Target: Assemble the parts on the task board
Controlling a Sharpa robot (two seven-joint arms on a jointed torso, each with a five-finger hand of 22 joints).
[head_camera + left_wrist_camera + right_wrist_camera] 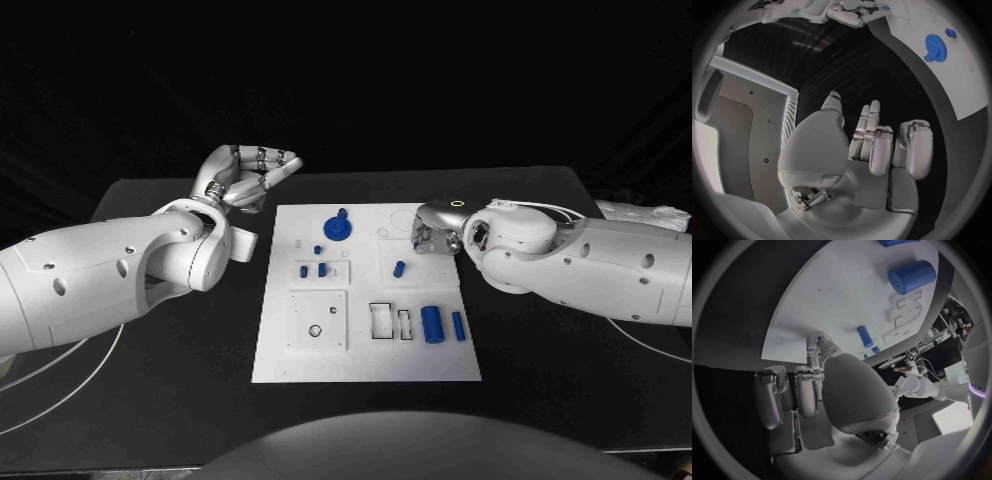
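— While your arms are over the table (pixel 173 380), where is the task board (pixel 289 365)?

— It lies flat in the middle, between my two arms. My right hand (pixel 440 228) is over its far right corner with the fingers pointing down to the white plate. My left hand (pixel 253 172) is raised beyond the far left corner, off the board and apart from it.

— Do the hands hold something?

— The left hand holds nothing; its fingers are curled in toward the thumb. At the right fingertips a bit of blue (pixel 819 340) shows, but my thumb covers most of it, so I cannot tell if I pinch it or only touch it.

— What lies near them?

— One large gear (pixel 336 227) lies at the far side of the board, between the two hands, with a small blue piece (pixel 343 212) just beside it. Four small pegs (pixel 303 270) are in the middle part; one of them is close to my right hand. Near the right edge, toward me, lie two cylinders side by side, a thick cylinder (pixel 431 325) and a thin cylinder (pixel 459 325). Two rectangular slots (pixel 381 320) are just beside the thick one.
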